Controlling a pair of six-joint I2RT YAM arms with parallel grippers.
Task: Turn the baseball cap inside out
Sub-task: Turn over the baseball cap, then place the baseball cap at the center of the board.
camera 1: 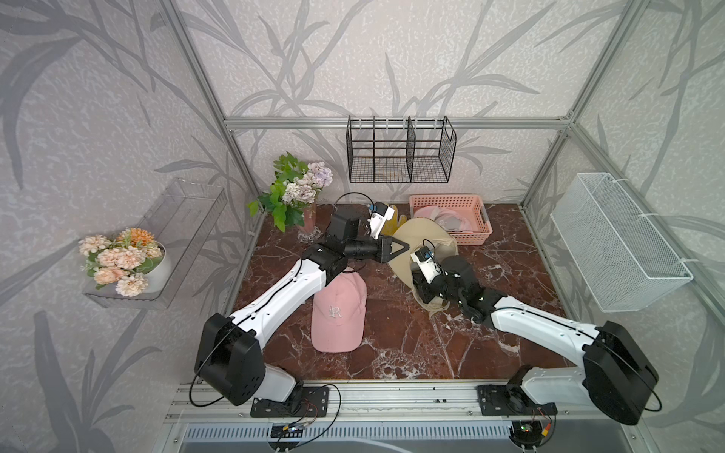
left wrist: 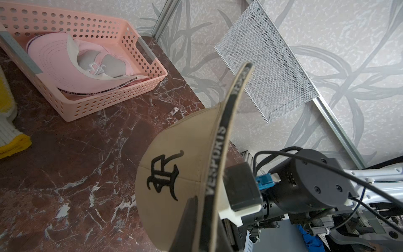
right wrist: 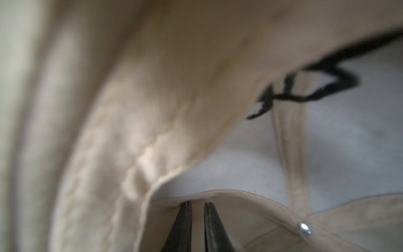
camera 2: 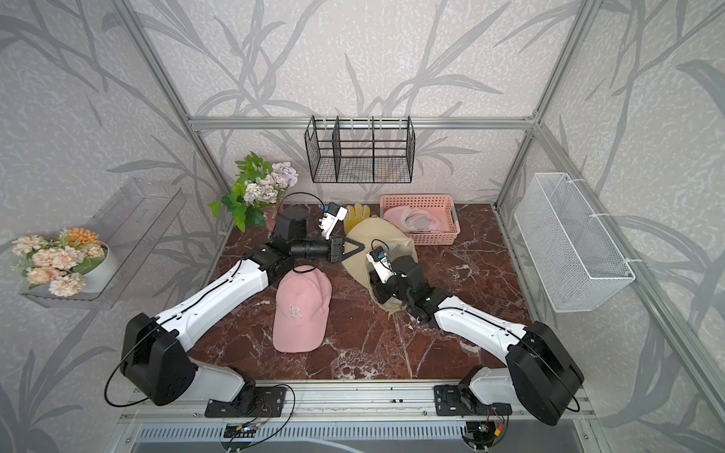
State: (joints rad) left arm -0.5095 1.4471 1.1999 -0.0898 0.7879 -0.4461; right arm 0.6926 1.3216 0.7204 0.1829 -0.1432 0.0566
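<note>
The left end effector (camera 1: 406,248), pinching the beige cap (camera 1: 419,231) by its rim at frame centre, should hold firm while the barely parted right end effector (right wrist: 197,207) pushes the crown through slowly.

The red-brown marble tabletop (camera 1: 431,345) carries a pink cap (camera 1: 339,310). Behind that cap, along the back wall, sit a flower vase (camera 1: 308,224), a yellow glove (camera 2: 357,213) and a pink basket (camera 1: 474,236). Whether the lifted beige cap (camera 1: 423,235) touches the marble cannot be told.
</note>
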